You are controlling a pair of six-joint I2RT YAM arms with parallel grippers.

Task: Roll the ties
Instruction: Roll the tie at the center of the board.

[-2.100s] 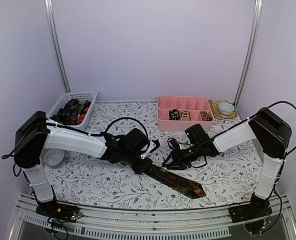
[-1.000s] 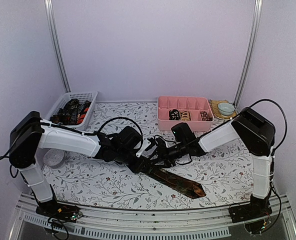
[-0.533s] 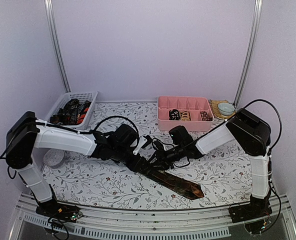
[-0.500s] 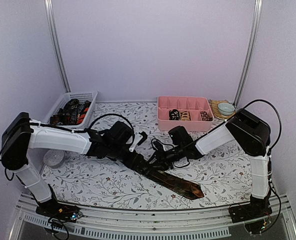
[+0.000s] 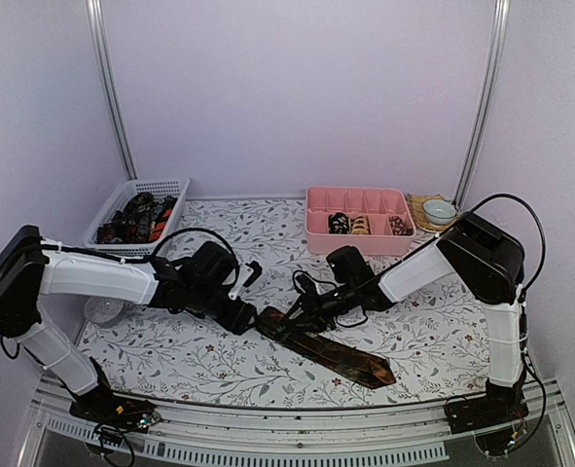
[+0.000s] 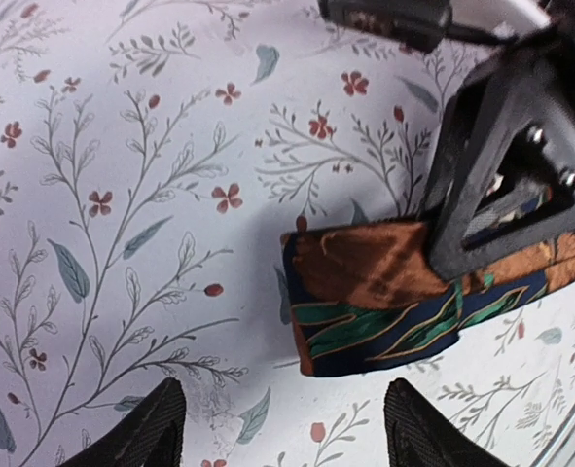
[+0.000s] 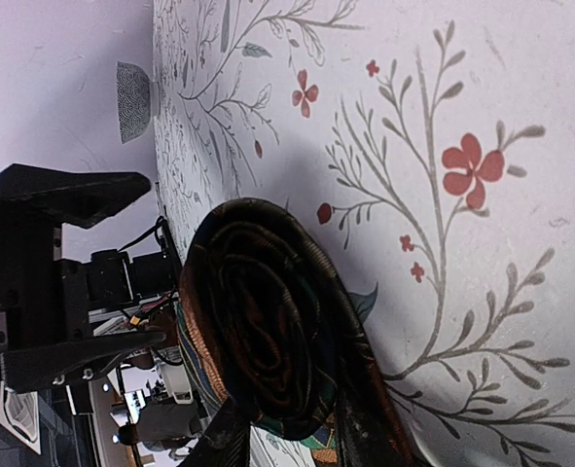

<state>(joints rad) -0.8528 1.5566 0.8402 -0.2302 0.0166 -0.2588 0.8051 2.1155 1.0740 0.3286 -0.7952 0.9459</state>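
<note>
A dark brown patterned tie [image 5: 336, 350] lies across the floral table, its pointed end near the front edge. Its other end is wound into a coil [image 5: 273, 320]. My right gripper [image 5: 295, 313] is shut on that coil; in the right wrist view the coil [image 7: 268, 321] stands on edge between the fingers [image 7: 219, 438]. My left gripper [image 5: 248, 295] stands open just left of it, holding nothing. The left wrist view shows the coil [image 6: 375, 302] ahead of the left gripper [image 6: 287, 438], apart from both its fingertips.
A pink tray [image 5: 355, 243] at the back holds three rolled ties [image 5: 361, 226]. The white mesh basket [image 5: 157, 184] at back left holds several loose ties. A bowl on a woven mat sits at back right. Near the left arm's base lies a grey disc [image 5: 102, 309].
My left gripper has opened, let go of the coil and drawn back to the left. The right gripper has moved in from the right and closed on the coil.
</note>
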